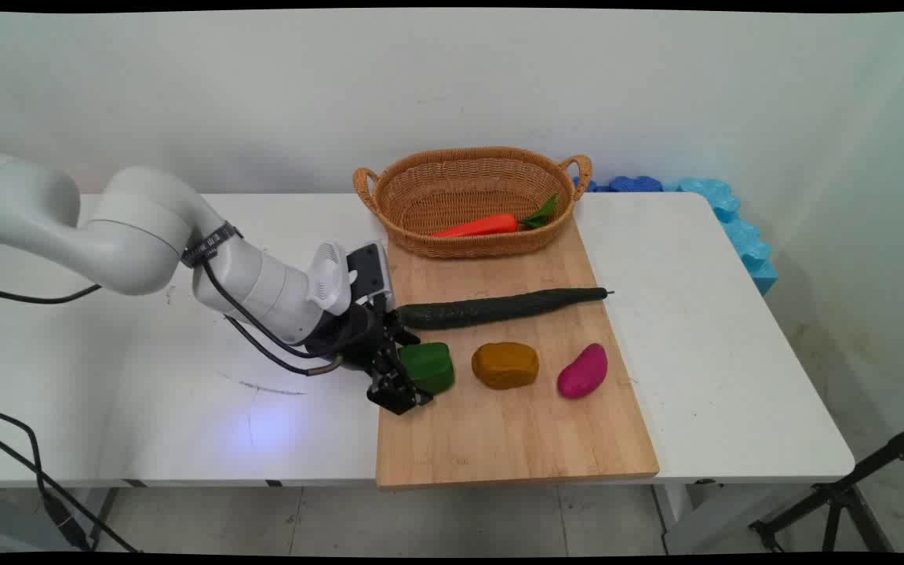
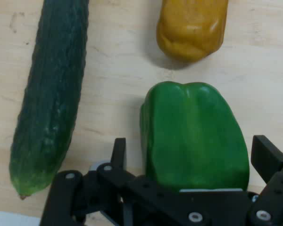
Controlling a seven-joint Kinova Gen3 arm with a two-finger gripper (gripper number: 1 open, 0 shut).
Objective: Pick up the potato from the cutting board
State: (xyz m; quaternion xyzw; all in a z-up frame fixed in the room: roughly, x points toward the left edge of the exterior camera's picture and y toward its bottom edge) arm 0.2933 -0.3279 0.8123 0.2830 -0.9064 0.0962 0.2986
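A green bell pepper (image 1: pixel 431 366) (image 2: pixel 193 136) lies on its side at the left of the wooden cutting board (image 1: pixel 515 439). My black gripper (image 1: pixel 414 370) (image 2: pixel 191 148) is down at the board and open, with one finger on each side of the pepper. In the hand view a small gap shows between each fingertip and the pepper. A long dark cucumber (image 1: pixel 499 308) (image 2: pixel 52 103) lies just beyond the pepper, with its blunt end near my hand. A yellow-brown potato (image 1: pixel 504 365) (image 2: pixel 192 28) sits right of the pepper.
A magenta sweet potato (image 1: pixel 582 371) lies further right on the board. At the board's far end stands a wicker basket (image 1: pixel 472 154) with an orange carrot (image 1: pixel 477 227) in it. Blue foam (image 1: pixel 742 227) lines the table's far right corner.
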